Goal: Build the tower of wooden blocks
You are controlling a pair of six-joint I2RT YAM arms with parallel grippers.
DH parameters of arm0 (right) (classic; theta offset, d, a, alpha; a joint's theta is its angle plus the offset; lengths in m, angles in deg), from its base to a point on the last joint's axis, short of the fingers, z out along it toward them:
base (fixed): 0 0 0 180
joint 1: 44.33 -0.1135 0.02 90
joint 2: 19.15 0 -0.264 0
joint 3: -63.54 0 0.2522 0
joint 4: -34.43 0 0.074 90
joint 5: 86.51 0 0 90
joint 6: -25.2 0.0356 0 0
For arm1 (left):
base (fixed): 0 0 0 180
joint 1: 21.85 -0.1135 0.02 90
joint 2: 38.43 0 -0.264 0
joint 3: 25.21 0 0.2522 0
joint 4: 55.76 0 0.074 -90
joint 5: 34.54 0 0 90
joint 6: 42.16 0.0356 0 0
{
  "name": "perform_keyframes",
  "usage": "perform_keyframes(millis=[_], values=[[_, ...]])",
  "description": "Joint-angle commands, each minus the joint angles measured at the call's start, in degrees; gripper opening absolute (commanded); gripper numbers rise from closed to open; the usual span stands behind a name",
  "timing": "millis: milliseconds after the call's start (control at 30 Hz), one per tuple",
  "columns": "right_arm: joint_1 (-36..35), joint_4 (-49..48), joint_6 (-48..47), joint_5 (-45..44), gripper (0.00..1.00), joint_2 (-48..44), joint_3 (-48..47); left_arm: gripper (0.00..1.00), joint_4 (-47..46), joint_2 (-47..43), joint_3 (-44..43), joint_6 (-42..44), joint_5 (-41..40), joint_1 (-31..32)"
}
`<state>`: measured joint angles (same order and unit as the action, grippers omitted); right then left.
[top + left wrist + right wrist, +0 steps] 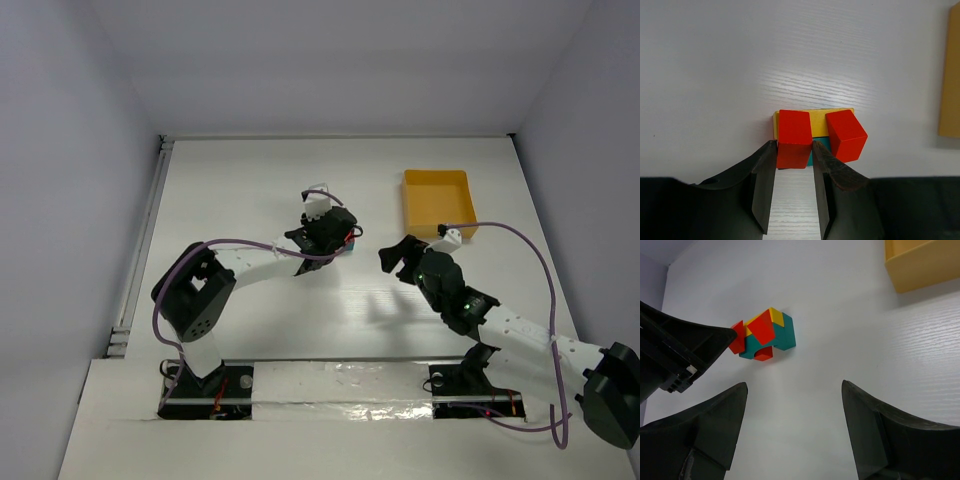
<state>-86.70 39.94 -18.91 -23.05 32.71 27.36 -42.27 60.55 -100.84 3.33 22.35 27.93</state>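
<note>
The wood block tower point(765, 335) stands near the middle of the counter point(250, 180), well apart from the yellow-orange tray point(436, 176) towards the far right corner, and looks partly built. A teal block point(785, 333) forms the base, with a small red piece point(763, 354) low at its front. A flat yellow bar point(817, 121) lies across it, and two red blocks sit on top. The left red block point(794, 132) is square to the bar; the right red block point(846, 135) is skewed and overhangs the edge, so it probably needs straightening. No loose blocks are in view, so I cannot tell what remains. All pieces are smooth, matte-painted and sharp-edged, on a pale wood-grain surface. The left gripper point(793, 150) has its jaws flanking the left red block; whether they press it or have let go I cannot tell. The right gripper point(794, 387) hangs with its jaws spread wide and empty.
</note>
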Motion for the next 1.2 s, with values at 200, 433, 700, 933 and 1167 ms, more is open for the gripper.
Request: perform_keyframes(millis=[200, 433, 700, 933, 1167], values=[[0.27, -3.61, -0.89, -0.61, 0.81, 0.00, -0.53, 0.31, 1.68, 0.25, -3.17, -1.02, -1.88, 0.76], [0.27, -3.70, -0.89, -0.53, 0.81, 0.17, -0.53, 0.31, 2.12, 0.43, -3.26, -1.19, -2.14, 0.76], [0.27, -3.70, -0.98, -0.44, 0.81, 0.18, -0.53, 0.29, 2.47, 0.16, -3.00, -1.63, -3.02, 0.76], [0.27, -3.62, -0.98, -0.44, 0.81, 0.18, -0.53, 0.30, 3.00, 0.34, -3.00, -2.33, -3.55, 1.29], [0.27, -3.61, -0.98, -0.44, 0.81, 0.26, -0.61, 0.32, 3.44, 0.69, -3.35, -2.42, -3.81, 1.29]])
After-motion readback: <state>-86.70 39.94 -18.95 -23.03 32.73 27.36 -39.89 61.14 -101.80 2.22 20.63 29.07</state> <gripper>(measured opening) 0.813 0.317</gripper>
